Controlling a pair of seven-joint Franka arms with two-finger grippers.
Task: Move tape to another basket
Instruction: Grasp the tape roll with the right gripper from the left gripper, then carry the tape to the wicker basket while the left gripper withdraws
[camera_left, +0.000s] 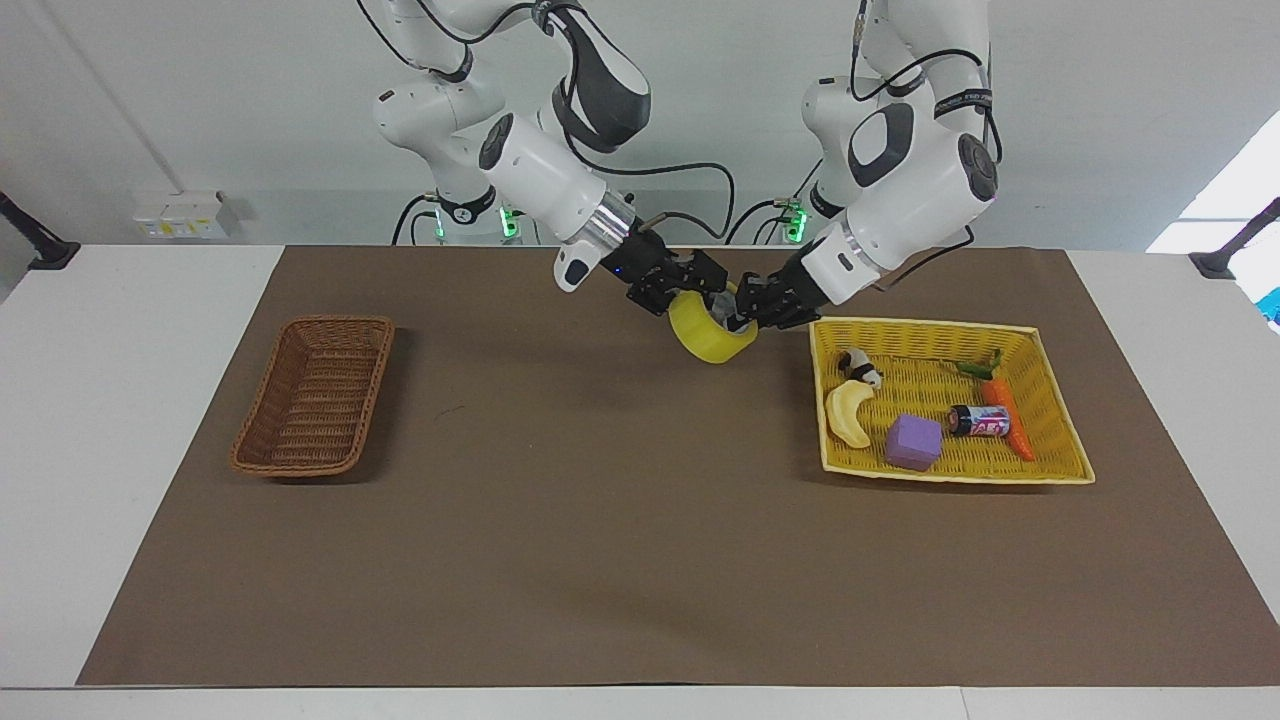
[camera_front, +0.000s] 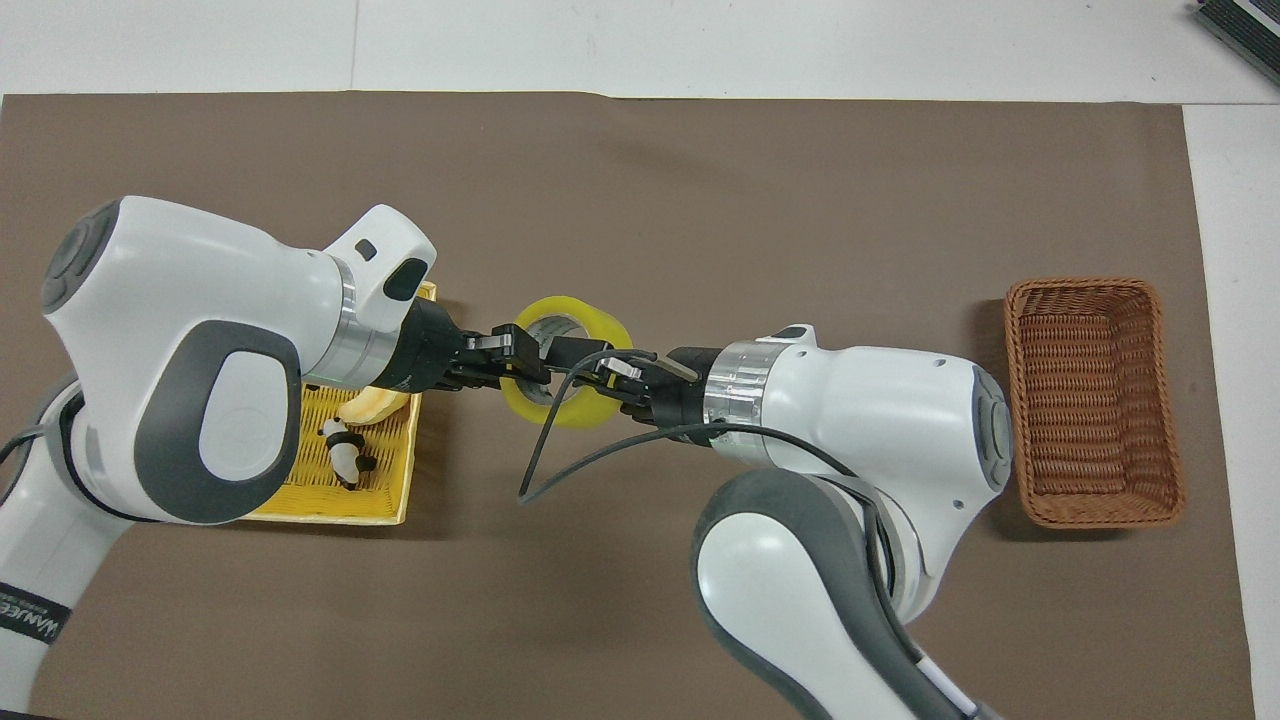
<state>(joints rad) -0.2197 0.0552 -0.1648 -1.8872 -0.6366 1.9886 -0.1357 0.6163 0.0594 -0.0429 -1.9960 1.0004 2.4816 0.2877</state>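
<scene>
Lying in the yellow basket (camera_left: 1060, 470): banana (camera_left: 848, 413), carrot (camera_left: 1008, 416); brown basket (camera_left: 312, 396) holds nothing; fingers' state unclear

The yellow tape (camera_left: 712, 336) hangs in the air over the brown mat (camera_left: 600, 540) — the left claw (camera_left: 748, 312) and the right claw (camera_left: 692, 290) both touch it. It is beside the yellow basket (camera_left: 1060, 470), well apart from the brown basket (camera_left: 314, 396).

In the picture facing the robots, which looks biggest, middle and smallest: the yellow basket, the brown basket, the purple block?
1. The bright yellow woven basket looks biggest.
2. The dark brown wicker basket comes next.
3. The purple block inside the yellow basket looks smallest by far.
All three sit about equally near the camera, so the order seems safe.
</scene>
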